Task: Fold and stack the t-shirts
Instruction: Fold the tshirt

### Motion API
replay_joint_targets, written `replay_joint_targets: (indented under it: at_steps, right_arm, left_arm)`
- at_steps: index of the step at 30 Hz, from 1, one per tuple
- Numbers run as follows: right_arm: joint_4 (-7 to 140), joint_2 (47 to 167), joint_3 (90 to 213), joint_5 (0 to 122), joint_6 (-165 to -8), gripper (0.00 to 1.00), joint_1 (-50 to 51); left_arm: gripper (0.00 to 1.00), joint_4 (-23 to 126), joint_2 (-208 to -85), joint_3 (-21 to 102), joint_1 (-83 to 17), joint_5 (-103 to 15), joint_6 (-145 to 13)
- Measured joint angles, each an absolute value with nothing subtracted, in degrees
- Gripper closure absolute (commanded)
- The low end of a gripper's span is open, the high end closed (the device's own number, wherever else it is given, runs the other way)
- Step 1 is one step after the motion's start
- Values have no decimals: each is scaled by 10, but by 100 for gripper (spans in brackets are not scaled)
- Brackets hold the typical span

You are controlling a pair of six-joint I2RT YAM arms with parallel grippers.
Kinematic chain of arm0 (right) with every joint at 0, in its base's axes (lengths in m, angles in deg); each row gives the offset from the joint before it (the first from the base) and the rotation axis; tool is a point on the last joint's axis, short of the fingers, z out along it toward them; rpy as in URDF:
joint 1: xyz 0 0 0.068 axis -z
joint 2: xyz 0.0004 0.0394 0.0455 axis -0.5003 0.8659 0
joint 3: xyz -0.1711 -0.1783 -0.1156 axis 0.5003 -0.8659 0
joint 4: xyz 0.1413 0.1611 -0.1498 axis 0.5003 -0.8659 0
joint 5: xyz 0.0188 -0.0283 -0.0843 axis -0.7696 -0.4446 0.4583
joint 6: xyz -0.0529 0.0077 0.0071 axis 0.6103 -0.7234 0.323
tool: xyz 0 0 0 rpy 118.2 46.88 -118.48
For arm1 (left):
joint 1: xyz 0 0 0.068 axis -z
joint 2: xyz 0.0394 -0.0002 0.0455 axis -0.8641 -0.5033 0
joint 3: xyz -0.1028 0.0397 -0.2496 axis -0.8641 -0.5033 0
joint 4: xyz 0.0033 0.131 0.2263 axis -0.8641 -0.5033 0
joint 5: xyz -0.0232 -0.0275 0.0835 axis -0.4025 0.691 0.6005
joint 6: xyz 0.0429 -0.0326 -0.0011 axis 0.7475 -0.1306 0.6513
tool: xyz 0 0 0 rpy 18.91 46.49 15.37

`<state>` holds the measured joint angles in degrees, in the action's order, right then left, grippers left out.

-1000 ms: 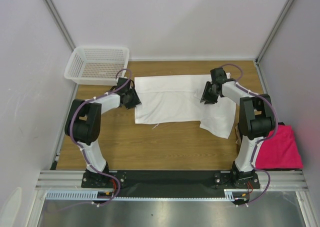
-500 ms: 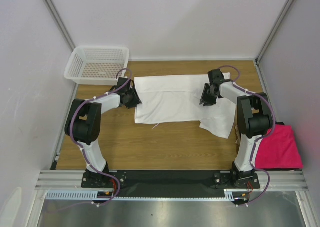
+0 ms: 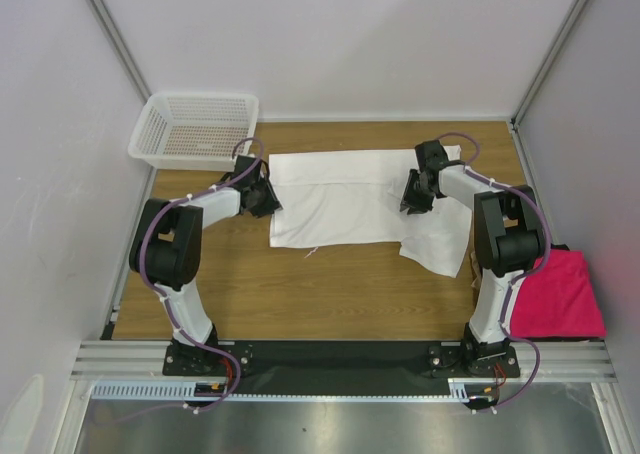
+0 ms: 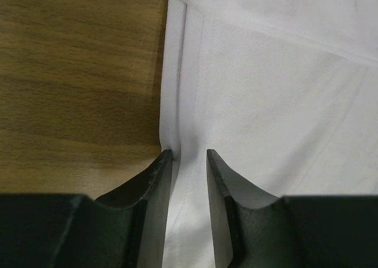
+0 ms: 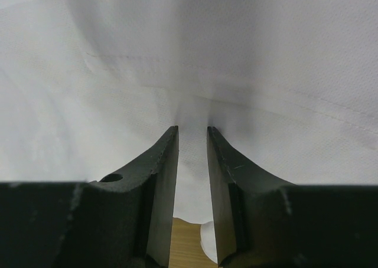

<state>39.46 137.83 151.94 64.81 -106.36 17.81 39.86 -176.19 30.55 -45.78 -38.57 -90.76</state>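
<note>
Top view just shows the white t-shirt (image 3: 340,199) spread on your desk (image 3: 330,294). Wrist cams tell you more: left hand (image 4: 189,156) pinches its side hem, right hand (image 5: 192,129) is partly open, holding nothing.

Basket (image 3: 195,129) blocks far-left, pink t-shirt (image 3: 565,294) near-right — open tabletop (image 3: 330,294) before the bases.

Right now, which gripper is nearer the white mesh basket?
Left. The left gripper is at the left edge of the white shirt, close to the basket; the right gripper is over the shirt's right side.
</note>
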Motion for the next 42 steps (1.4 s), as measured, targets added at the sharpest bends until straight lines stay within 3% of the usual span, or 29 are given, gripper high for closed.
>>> replay_joint_targets:
  at_steps: [36, 42]
  right_arm:
    - [395, 1378, 1517, 654, -1064, 69, 177]
    - [395, 1378, 1517, 654, -1064, 70, 177]
  left_arm:
    - [70, 388, -1751, 301, -458, -371, -907]
    - [75, 388, -1751, 301, -458, -371, -905]
